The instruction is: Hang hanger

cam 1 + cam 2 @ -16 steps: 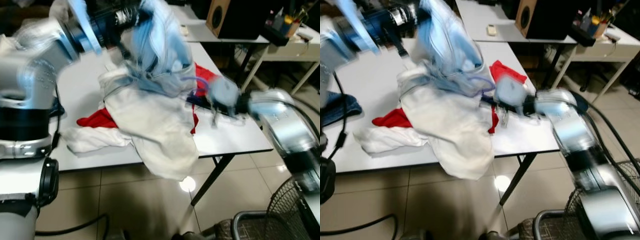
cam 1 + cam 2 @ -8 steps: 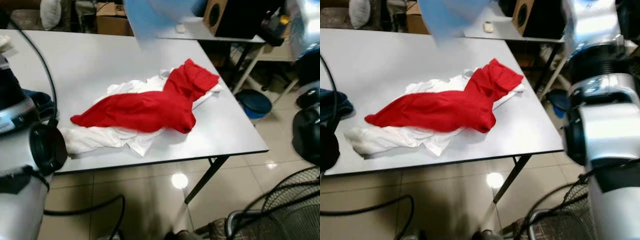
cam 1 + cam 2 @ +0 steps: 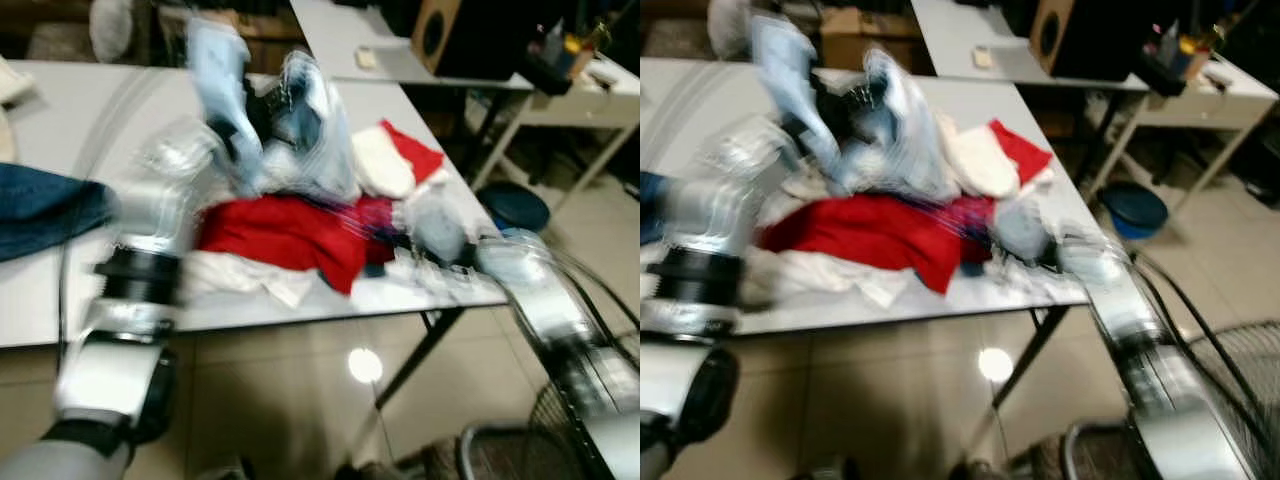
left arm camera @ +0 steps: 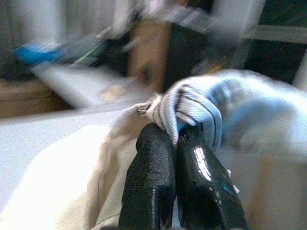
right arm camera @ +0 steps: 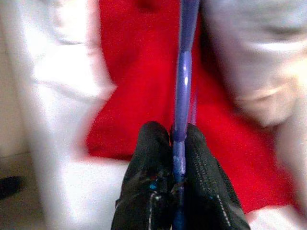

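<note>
The right gripper (image 5: 175,139) is holding the hanger (image 5: 183,72), a thin blue plastic rod, with its fingers (image 5: 151,158) pressed together on the rod from both sides, above the red cloth (image 5: 139,91). The left gripper (image 4: 175,136) is pinching the ribbed edge of a light blue garment (image 4: 230,105), with both fingers closed on the fold, and it is lowering this garment over the tabletop (image 3: 60,300). In the head views everything is blurred, but the blue garment (image 3: 290,130) is hanging over the pile of red and white clothes (image 3: 290,240), and the right arm (image 3: 530,290) is reaching toward it from the tabletop corner. I judge that the hanger is light and stiff, and smooth, so it can turn or slip between the fingers if the cloth is pulling on it; a grip near the middle of the rod, close to the hook, seems safest, though the hook itself I cannot make out. The garment is soft and limp and is sagging wherever it is not held, so the collar edge looks like the best place to keep it.
</note>
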`<state>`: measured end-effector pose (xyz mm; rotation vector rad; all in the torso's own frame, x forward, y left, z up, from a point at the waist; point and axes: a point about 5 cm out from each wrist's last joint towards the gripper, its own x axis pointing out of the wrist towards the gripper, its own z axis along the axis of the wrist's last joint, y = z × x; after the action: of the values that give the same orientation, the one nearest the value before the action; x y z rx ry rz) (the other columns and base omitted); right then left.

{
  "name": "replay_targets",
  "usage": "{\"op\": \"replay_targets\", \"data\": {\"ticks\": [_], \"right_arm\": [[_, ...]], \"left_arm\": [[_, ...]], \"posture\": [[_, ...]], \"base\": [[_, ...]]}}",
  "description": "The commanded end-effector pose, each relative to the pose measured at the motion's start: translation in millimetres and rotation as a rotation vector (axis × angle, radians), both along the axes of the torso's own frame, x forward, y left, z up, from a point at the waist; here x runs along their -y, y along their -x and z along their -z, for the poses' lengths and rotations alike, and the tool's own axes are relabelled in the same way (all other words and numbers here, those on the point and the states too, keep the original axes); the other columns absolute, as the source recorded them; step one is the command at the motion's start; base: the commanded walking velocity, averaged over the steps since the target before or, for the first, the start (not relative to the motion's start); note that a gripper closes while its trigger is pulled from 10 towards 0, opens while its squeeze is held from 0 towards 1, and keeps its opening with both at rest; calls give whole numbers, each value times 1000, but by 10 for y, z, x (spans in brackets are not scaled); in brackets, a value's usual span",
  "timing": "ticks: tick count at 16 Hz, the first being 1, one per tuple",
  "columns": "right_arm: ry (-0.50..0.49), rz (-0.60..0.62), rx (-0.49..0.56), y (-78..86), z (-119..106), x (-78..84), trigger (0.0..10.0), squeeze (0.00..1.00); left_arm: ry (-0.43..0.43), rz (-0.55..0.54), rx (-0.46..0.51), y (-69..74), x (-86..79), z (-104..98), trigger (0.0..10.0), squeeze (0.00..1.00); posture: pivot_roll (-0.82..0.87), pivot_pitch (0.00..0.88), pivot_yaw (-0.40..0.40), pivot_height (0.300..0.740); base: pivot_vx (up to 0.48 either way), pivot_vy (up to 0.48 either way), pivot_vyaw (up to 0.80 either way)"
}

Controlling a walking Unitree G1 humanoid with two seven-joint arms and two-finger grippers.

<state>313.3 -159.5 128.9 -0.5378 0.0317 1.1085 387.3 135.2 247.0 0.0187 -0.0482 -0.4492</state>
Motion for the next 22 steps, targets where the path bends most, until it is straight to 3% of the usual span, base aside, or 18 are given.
{"op": "replay_targets", "data": {"ticks": [1,3,5,7,8,9,11,13,15,17,20,21,22], "right_arm": [[-19,-52,2,109,-145,21,10000,0],[-30,-56,5,205,-231,98,10000,0],[-25,-78,4,311,-351,154,10000,0],[-25,-82,-6,397,-472,197,10000,0],[-58,-49,7,436,-646,264,10000,0],[-92,1,50,403,-776,322,10000,0],[-176,97,116,347,-977,389,10000,0],[-322,122,80,339,-1169,437,10000,0],[-354,115,43,367,-1218,467,10000,0],[-324,135,40,361,-1190,484,10000,0],[-358,41,-39,490,-1213,503,10000,0],[-299,25,-75,534,-1170,555,10000,0],[-267,84,-56,485,-1162,604,10000,0]], "left_arm": [[-61,-121,-27,-103,-91,113,10000,0],[-83,-206,-28,-176,-197,113,10000,0],[-162,-281,-13,-234,-356,98,10000,0],[-282,-327,-32,-247,-502,212,10000,0],[-348,-268,-68,-214,-598,385,10000,388],[-368,-228,-85,-179,-650,477,10000,1000],[-362,-170,-87,-129,-715,550,10000,1000],[-358,-115,-97,-67,-811,611,10000,1000],[-378,-147,-132,-17,-971,703,10000,1000],[-365,-173,-139,4,-1043,723,10000,1000],[-286,-214,-136,-2,-1107,677,10000,1000],[-297,-261,-144,-7,-1148,679,10000,1000],[-305,-284,-141,-12,-1166,667,10000,1000]], "posture": [[-100,8,-55,740],[-99,8,-50,740],[-97,0,-45,740],[-100,0,-41,740],[-104,0,-38,740],[-104,0,-38,740],[-107,0,-42,740],[-104,0,-47,740],[-96,0,-55,740],[-97,0,-55,740],[-97,0,-54,740],[-98,0,-55,740],[-101,0,-53,740]], "base": [[0,0,0],[0,0,0],[0,0,0],[0,0,0],[0,0,0],[0,0,0],[0,0,0],[0,0,0],[0,0,0],[0,0,0],[0,0,0],[0,0,0],[0,0,0]]}}
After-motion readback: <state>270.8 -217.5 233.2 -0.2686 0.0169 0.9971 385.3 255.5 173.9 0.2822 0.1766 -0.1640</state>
